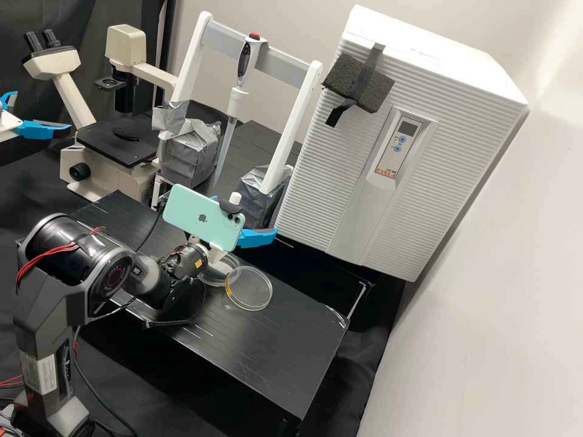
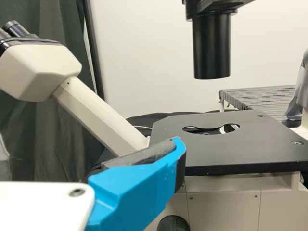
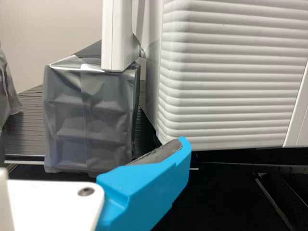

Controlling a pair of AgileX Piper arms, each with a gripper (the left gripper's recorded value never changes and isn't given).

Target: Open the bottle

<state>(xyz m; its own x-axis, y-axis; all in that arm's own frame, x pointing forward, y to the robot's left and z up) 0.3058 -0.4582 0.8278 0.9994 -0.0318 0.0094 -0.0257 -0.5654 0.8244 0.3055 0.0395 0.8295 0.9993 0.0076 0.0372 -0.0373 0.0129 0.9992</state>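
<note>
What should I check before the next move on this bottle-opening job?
1. Bottle located: cannot tell. A white-capped item peeks over the phone mounted on the right arm's wrist.
2. Cap on: cannot tell.
3. Left gripper free: ok. It is open and empty, beside the microscope.
4. Right gripper empty: ok.
5. Bench path clear: not ok. Petri dishes lie beside that wrist.
</note>
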